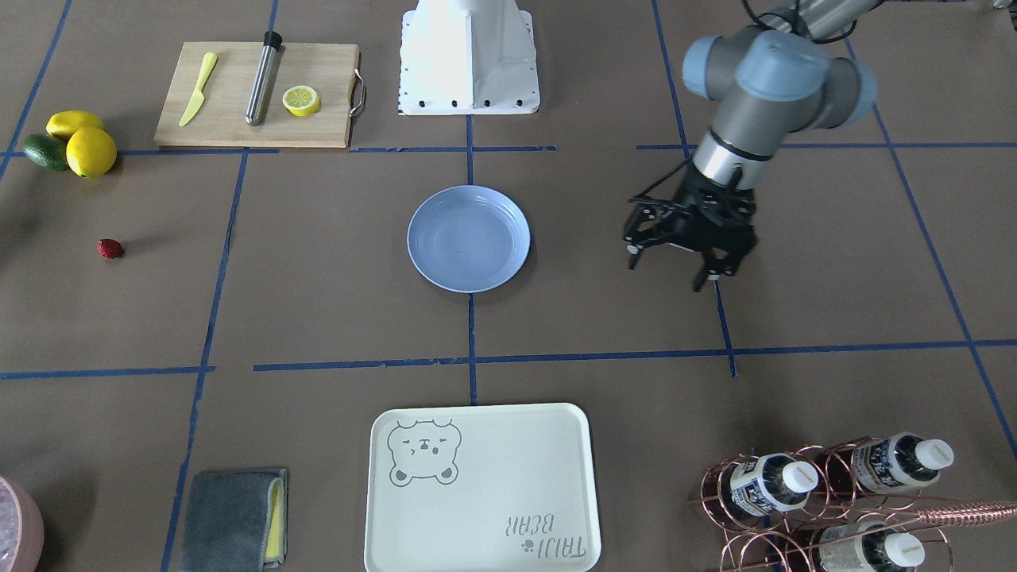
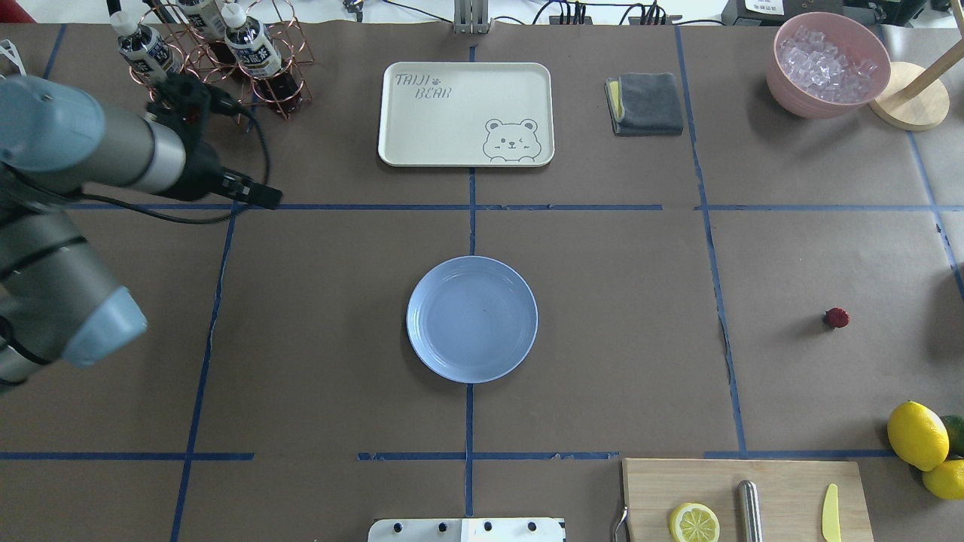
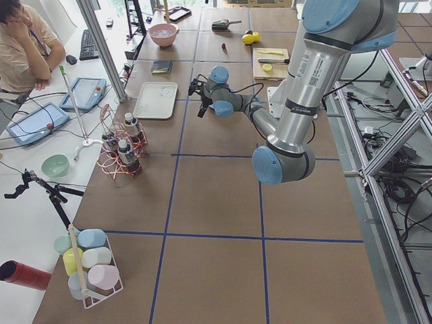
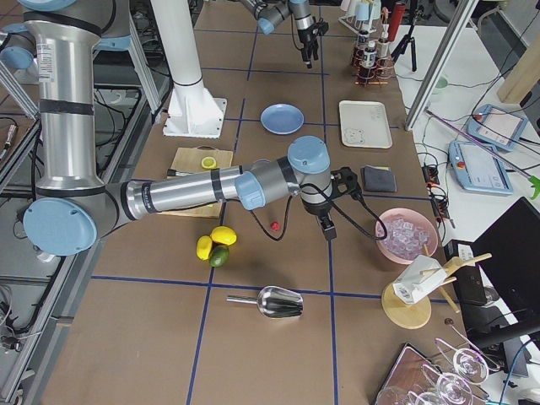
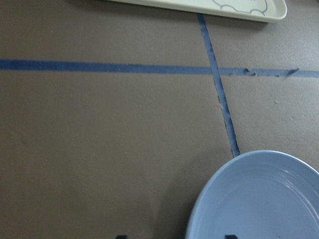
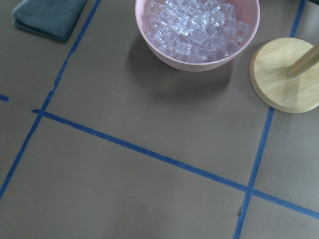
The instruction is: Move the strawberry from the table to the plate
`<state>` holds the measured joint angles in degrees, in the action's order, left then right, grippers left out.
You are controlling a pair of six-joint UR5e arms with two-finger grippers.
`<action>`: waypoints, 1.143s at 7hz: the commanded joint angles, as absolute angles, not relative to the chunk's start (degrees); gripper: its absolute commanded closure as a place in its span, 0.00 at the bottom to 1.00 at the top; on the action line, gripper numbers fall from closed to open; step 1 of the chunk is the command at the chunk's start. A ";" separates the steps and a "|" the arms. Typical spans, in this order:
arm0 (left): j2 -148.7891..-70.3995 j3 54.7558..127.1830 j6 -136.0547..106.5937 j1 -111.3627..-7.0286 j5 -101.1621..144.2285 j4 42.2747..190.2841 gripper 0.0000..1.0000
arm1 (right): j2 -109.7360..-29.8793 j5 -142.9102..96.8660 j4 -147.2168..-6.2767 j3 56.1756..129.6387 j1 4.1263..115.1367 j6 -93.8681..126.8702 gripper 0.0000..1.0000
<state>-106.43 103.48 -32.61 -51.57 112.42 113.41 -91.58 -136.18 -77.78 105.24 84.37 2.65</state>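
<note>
The small dark-red strawberry [image 1: 110, 249] [image 2: 836, 318] lies alone on the brown table [image 2: 602, 339], far out on the robot's right side. At the table's centre sits the light-blue plate [image 1: 469, 238] [image 2: 472, 318] [image 5: 259, 199], with nothing in it. My left gripper [image 1: 669, 268] [image 2: 260, 197] hangs open and holds nothing, well away from the plate's rim on the robot's left. The right gripper [image 4: 326, 226] shows only in the exterior right view, hovering just beyond the strawberry [image 4: 275, 226]. It is open.
A cutting board [image 1: 258, 95] carries a lemon half, a yellow knife and a steel rod. Two lemons and an avocado [image 1: 71, 143] lie near the strawberry. The cream bear tray [image 2: 467, 113], grey cloth [image 2: 648, 104], pink ice bowl [image 2: 827, 64], wooden stand base [image 6: 289, 74] and copper bottle rack [image 2: 218, 53] line the far side.
</note>
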 commanded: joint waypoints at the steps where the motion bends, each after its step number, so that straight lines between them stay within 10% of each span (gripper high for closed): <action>1: -99.34 100.67 -2.92 -75.82 125.53 107.43 0.00 | -91.06 -139.74 -77.70 107.13 80.01 6.83 0.00; 8: -95.89 90.26 10.55 -93.08 128.76 87.54 0.00 | -100.25 -121.12 -58.03 111.55 55.48 38.10 0.00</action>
